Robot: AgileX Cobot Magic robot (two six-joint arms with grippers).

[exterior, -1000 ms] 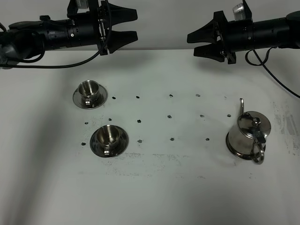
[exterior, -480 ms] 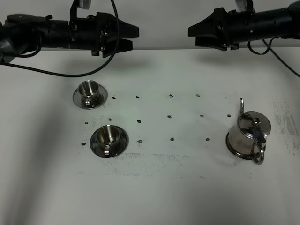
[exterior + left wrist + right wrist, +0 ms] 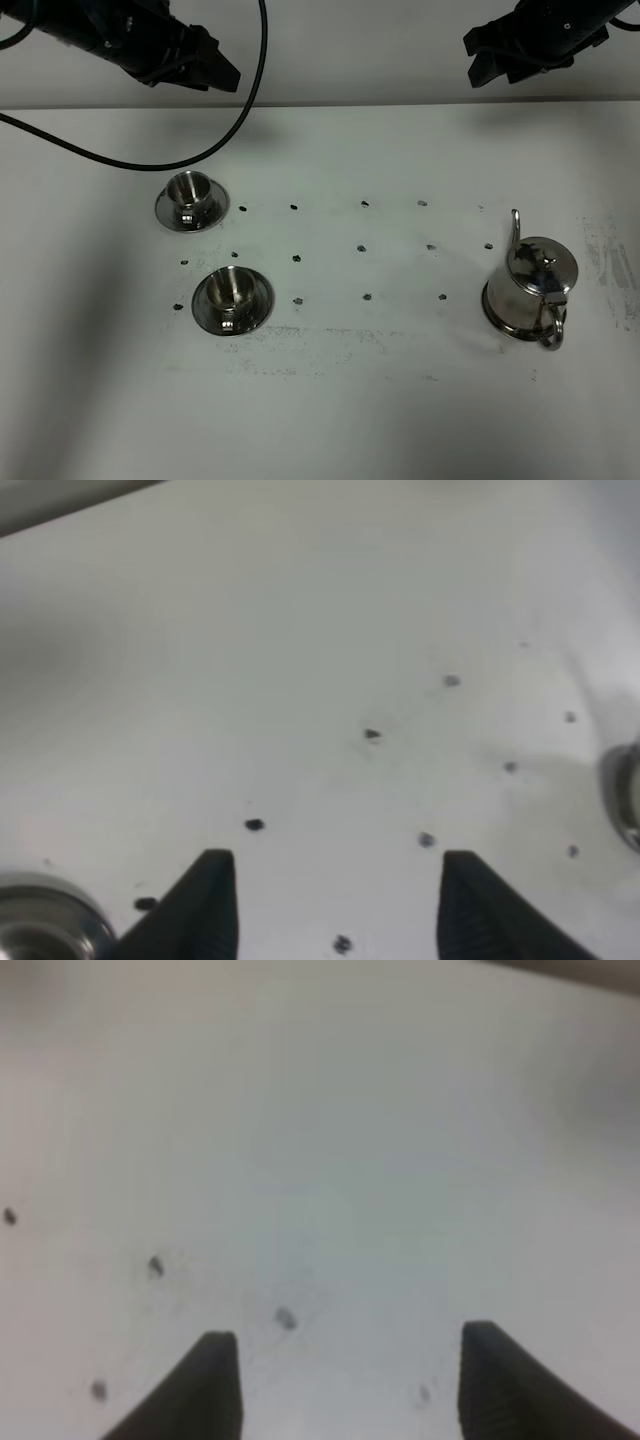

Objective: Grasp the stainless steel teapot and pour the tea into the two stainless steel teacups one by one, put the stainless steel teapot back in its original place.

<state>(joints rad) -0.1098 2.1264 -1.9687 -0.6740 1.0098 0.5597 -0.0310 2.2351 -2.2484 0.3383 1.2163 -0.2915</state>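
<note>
— What has shifted in the last second?

— Both arms. The left black two-fingered gripper [image 3: 222,72] has risen and drawn back toward the far left corner of the white tabletop [image 3: 380,400]. The right black two-fingered gripper [image 3: 478,58] has pulled up to the far right. Nothing on the table has stirred.

— Are they carrying anything?

— No. Seen from its wrist, the left gripper [image 3: 335,905] has its fingers spread wide over bare table. The right gripper [image 3: 345,1390] is the same. Both are empty.

— So where does the job stand?

— Not begun, I'd judge. The pot is still to be grasped, and the right arm sits well away from it.

— And the pieces?

— At left are two small shiny steel teacups on round saucers, the farther teacup [image 3: 192,198] and the nearer teacup [image 3: 233,298], near each other but apart, both upright. At right, well apart from them, the squat polished stainless steel teapot [image 3: 530,288] stands upright. Its lid is on, its thin spout is on the far side and its loop handle faces the near edge.
</note>
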